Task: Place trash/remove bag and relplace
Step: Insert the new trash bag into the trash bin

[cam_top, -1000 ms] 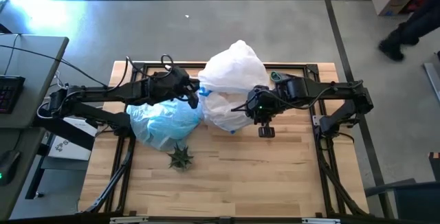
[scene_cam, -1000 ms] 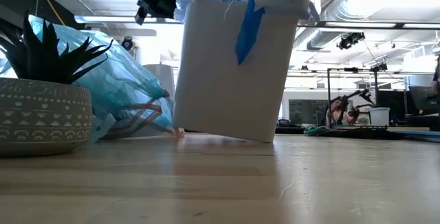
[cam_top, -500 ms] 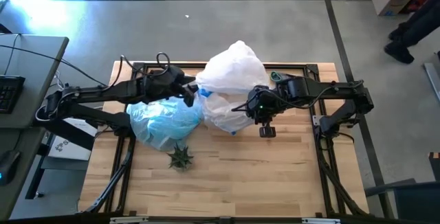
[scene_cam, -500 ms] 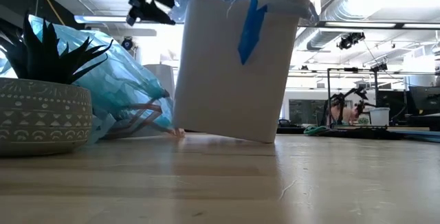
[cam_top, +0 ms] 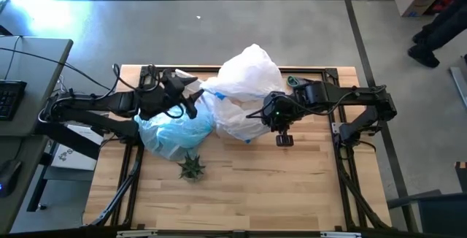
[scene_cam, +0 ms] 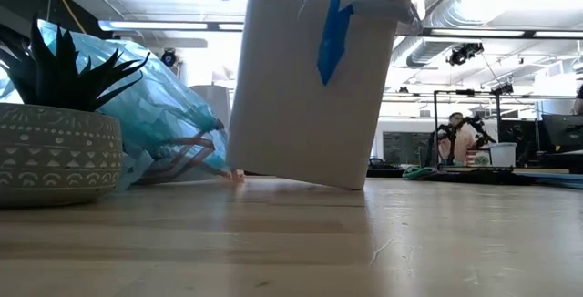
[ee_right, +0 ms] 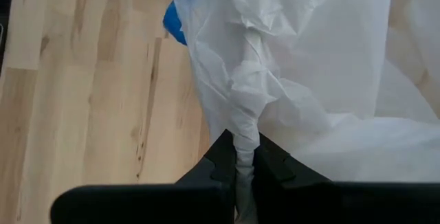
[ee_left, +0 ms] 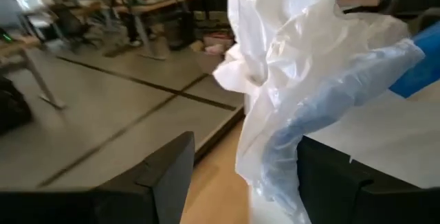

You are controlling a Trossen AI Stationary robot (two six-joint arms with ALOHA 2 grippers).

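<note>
A: The right gripper (ee_right: 245,157) has its fingers (ee_right: 220,157) clenched on a twisted pinch of the white liner (cam_top: 244,85). The left gripper (ee_left: 234,183) has its fingers (ee_left: 165,176) spread, nothing between them, the liner's edge hanging loose in the gap.

B: Largest first, then. The table (cam_top: 277,187)?

A: Pale wood, both arms reaching in from nine and three o'clock. Near its centre, toward twelve, stands the white bin (scene_cam: 305,97), tipped so one bottom edge is off the wood. The white liner billows over its mouth, with a blue drawstring tab (scene_cam: 333,25) hanging down the front.

B: And the bag that was in use?

A: The light-blue bag (cam_top: 174,132) lies slumped at about nine o'clock of the bin, touching it, bulging with what seems to be trash. At six o'clock of that bag sits a small potted plant (cam_top: 192,166), apart from the bin.

B: How will the liner behave?

A: Likely very light, limp and slick; it should slide through a shallow pinch and balloon instead of holding shape. The sound hold is probably a gathered fold at the rim, as the right gripper has, and not one flat layer.

B: Risk?

A: The bin is light enough to tilt, so pulling the film could well drag it over.
</note>
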